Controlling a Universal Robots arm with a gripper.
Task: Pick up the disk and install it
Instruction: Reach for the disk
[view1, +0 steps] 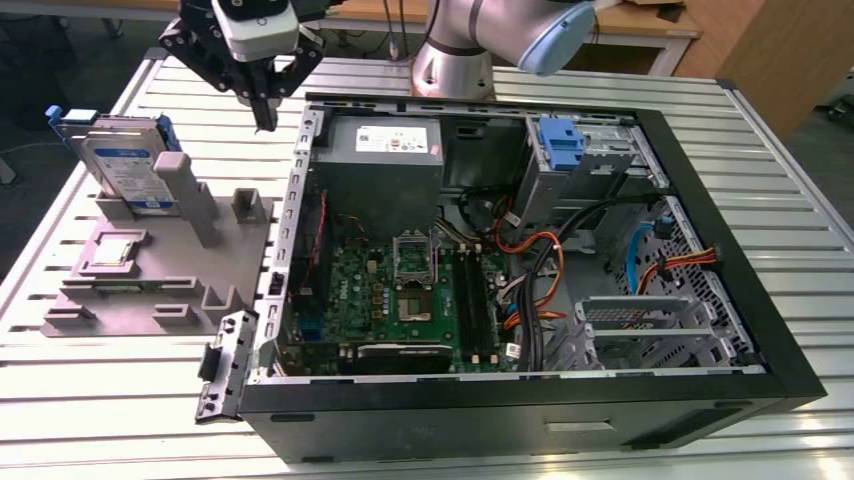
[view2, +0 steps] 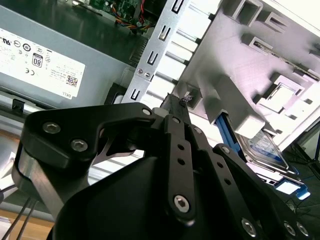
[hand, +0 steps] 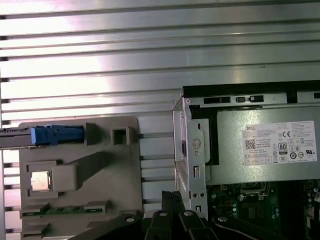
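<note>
one claw, pinched fully together and empty, hovers near the disk.

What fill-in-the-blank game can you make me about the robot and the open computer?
1. The disk stands in a grey holder, ____ the computer case, not inside it.
2. The rails along the disk's edges are coloured ____.
3. The gripper, fingers shut, is holding ____.
4. Inside the case, the big circuit board is coloured ____.
Missing words: outside; blue; nothing; green.
</note>
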